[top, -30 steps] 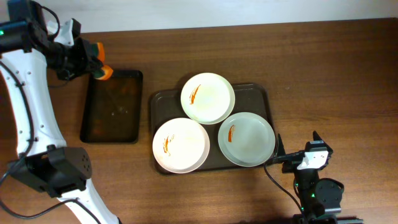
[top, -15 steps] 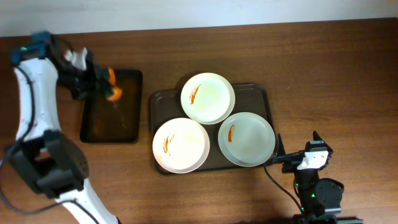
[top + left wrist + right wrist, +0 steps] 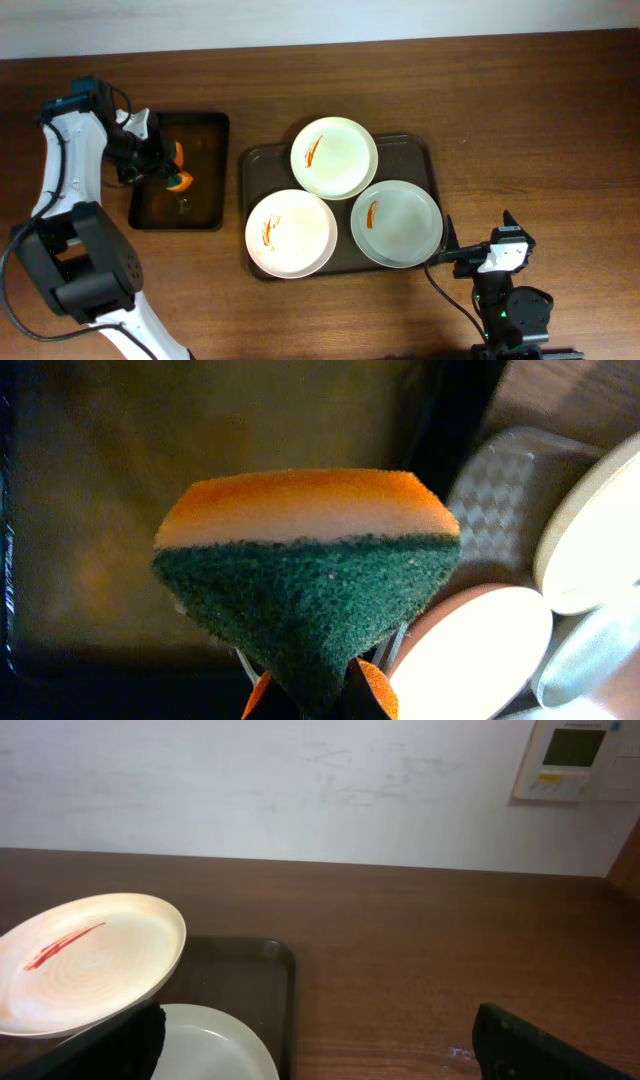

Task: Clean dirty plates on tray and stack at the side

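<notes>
My left pincer (image 3: 170, 172) clamps the sponge (image 3: 305, 560) above the black tray (image 3: 205, 200); my right pincer (image 3: 315, 1045) seems spread wide. 3 dirty plates (image 3: 334, 157) (sauce-streaked) sit on the brown tray (image 3: 428, 165).

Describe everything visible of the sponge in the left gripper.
The sponge has two layers: an orange foam top and a coarse dark-green scouring face. It looks pinched into a wedge, the left gripper shut on its narrow end. It hangs over the small black tray; whether it touches the tray cannot be told.
</notes>
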Action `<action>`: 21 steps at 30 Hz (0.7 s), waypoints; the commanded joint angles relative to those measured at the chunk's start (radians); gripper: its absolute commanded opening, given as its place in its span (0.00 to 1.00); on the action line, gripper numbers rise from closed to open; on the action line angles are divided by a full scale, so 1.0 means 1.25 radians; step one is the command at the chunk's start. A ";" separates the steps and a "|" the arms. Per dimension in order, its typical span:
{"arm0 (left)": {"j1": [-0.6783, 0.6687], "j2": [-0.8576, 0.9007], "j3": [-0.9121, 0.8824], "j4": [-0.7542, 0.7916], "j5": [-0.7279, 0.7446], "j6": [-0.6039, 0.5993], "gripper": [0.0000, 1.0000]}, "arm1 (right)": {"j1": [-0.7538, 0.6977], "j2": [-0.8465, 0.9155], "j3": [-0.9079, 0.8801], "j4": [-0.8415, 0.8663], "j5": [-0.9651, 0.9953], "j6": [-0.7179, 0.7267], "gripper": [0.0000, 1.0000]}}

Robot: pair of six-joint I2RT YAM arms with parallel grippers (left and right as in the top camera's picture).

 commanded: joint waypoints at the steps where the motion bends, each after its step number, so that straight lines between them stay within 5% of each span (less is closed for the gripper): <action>1: 0.002 -0.076 0.147 -0.076 0.144 0.013 0.00 | -0.005 -0.006 -0.005 -0.005 0.007 -0.005 0.98; 5: 0.000 -0.165 0.389 -0.155 0.200 0.014 0.00 | -0.005 -0.006 -0.005 -0.005 0.007 -0.005 0.98; 8: 0.000 -0.222 0.417 -0.150 0.091 0.016 0.00 | -0.005 -0.006 -0.005 -0.005 0.007 -0.005 0.98; 10: 0.000 -0.205 0.372 -0.160 -0.028 0.016 0.00 | -0.005 -0.006 -0.005 -0.005 0.007 -0.005 0.98; 16: -0.003 -0.083 -0.034 0.015 -0.003 0.016 0.00 | -0.005 -0.006 -0.005 -0.005 0.007 -0.005 0.98; 21: -0.003 -0.116 0.110 -0.085 0.103 0.019 0.00 | -0.005 -0.006 -0.005 -0.005 0.007 -0.005 0.98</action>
